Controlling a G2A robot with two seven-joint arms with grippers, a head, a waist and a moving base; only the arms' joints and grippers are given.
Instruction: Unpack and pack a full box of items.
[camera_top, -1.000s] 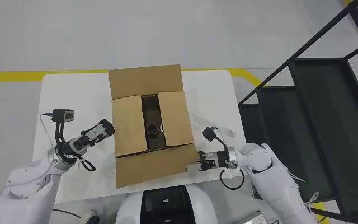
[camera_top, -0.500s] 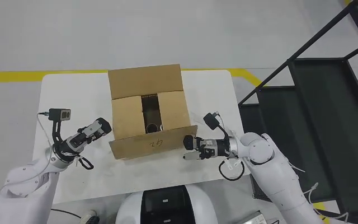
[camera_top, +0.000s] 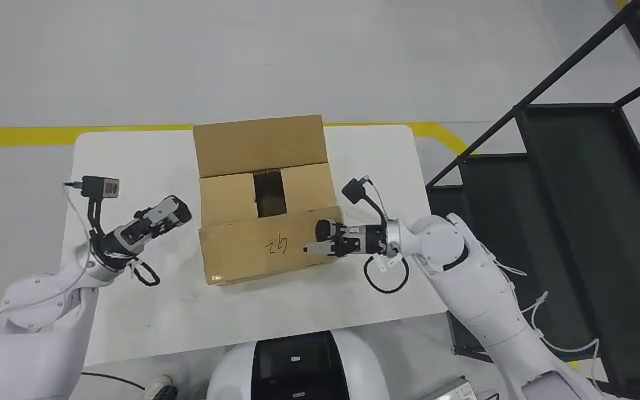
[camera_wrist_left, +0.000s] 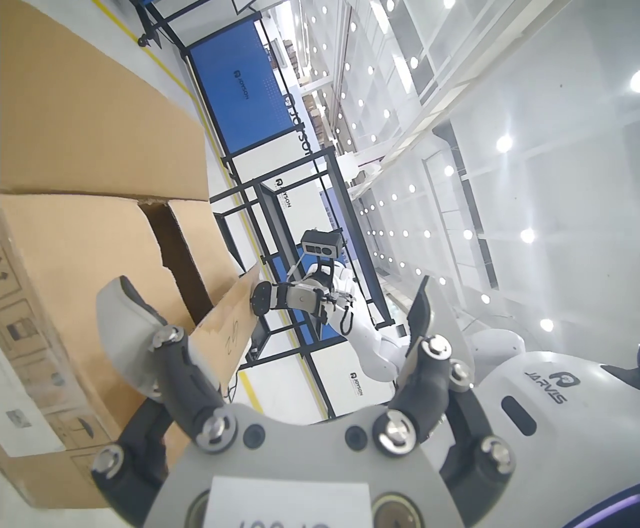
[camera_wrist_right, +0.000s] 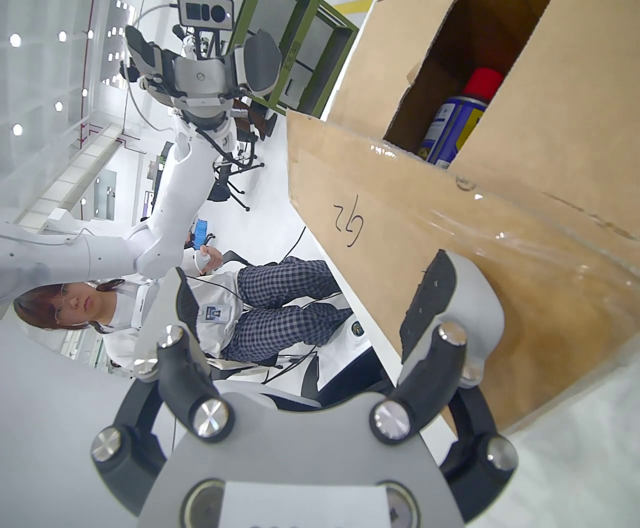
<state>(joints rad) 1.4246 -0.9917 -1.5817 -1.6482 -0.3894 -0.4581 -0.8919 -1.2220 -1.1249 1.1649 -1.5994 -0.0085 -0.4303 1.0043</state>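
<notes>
Right gripper (camera_top: 322, 246), fingers apart, is touching the box flap (camera_top: 265, 250).
Right wrist view is revealing a spray can (camera_wrist_right: 452, 120) inside; left gripper (camera_top: 175, 212) is hovering alongside, fingers spread.

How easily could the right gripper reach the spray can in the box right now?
Probably not: the lifted near flap stands between the right gripper and the spray can, and the folded-in side flaps leave only a narrow opening.

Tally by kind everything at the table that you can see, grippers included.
Cardboard box: 1
Spray can, seen through the flap gap: 1
Grippers, the left gripper and the right gripper: 2
Total: 4
</notes>
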